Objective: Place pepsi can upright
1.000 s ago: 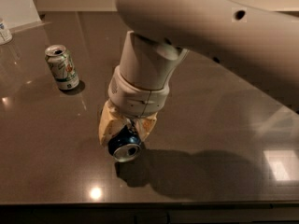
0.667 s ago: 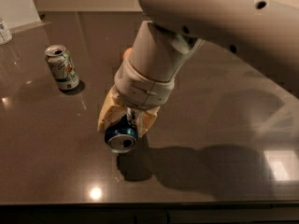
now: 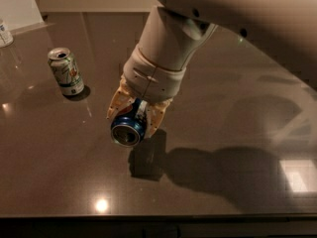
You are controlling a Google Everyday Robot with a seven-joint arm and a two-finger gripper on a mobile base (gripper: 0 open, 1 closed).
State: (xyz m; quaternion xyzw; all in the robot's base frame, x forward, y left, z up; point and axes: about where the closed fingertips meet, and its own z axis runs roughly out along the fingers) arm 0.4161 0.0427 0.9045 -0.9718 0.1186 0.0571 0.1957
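Observation:
The pepsi can [image 3: 129, 126] is dark blue with a silver end that faces the camera. It is held tilted above the dark table [image 3: 59, 148], and its shadow lies below it. My gripper [image 3: 134, 114] hangs from the big white arm at the middle of the view. Its yellowish fingers [image 3: 117, 102] are shut on the can's sides.
A white and green can [image 3: 66, 71] stands upright on the table at the left. A white object [image 3: 5, 32] sits at the far left edge. The table's front edge runs along the bottom of the view.
The arm has lifted and shifted slightly, carrying the pepsi can higher above the table. The white and green can has not moved.

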